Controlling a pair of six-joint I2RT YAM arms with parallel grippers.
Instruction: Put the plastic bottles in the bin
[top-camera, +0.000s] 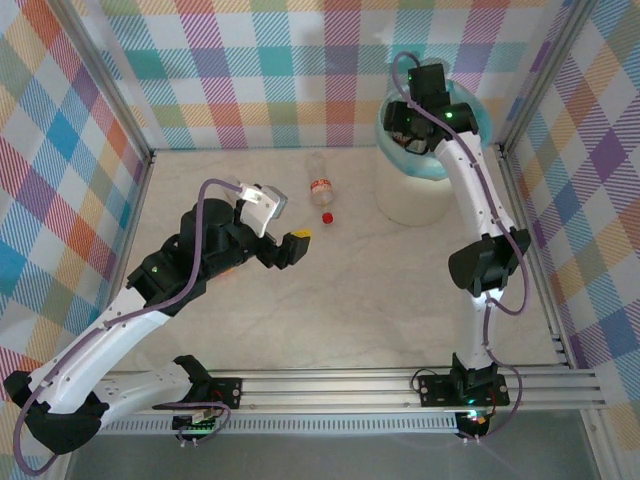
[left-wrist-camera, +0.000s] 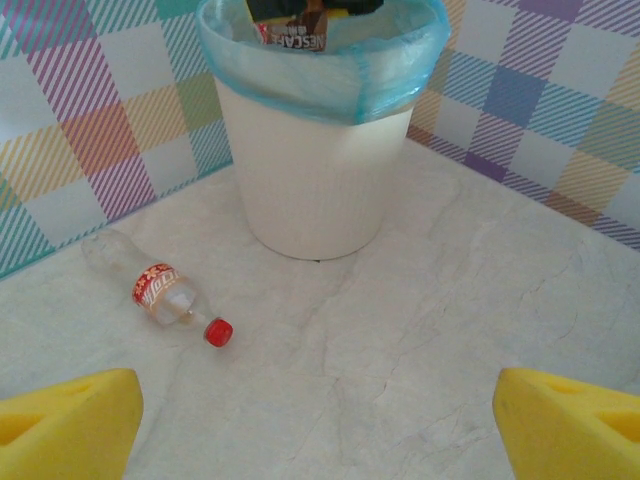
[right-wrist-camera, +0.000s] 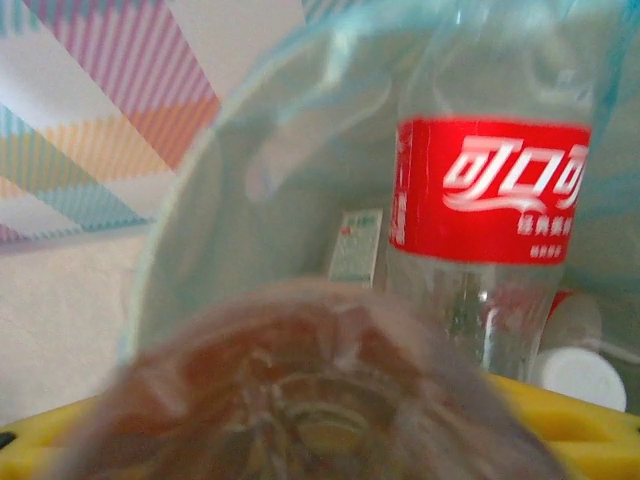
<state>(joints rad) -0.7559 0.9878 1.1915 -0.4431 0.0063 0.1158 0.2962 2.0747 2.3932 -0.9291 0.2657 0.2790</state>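
While right hand (top-camera: 415, 128) hangs over bin (top-camera: 410, 200), blurred clear bottle base (right-wrist-camera: 300, 400) sits close between its yellow fingers (right-wrist-camera: 570, 405); gripped or loose, cannot tell. Red-label bottle (right-wrist-camera: 490, 230) upright inside bin. Left hand (left-wrist-camera: 320, 435) spread wide above bench (left-wrist-camera: 430, 330); red-capped bottle (left-wrist-camera: 150, 288) lies on bench near bin foot.

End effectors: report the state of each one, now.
Left end effector: open, holding nothing.
Right end effector: over the bin, with a clear bottle at its tip; whether the bottle is gripped or loose cannot be told.
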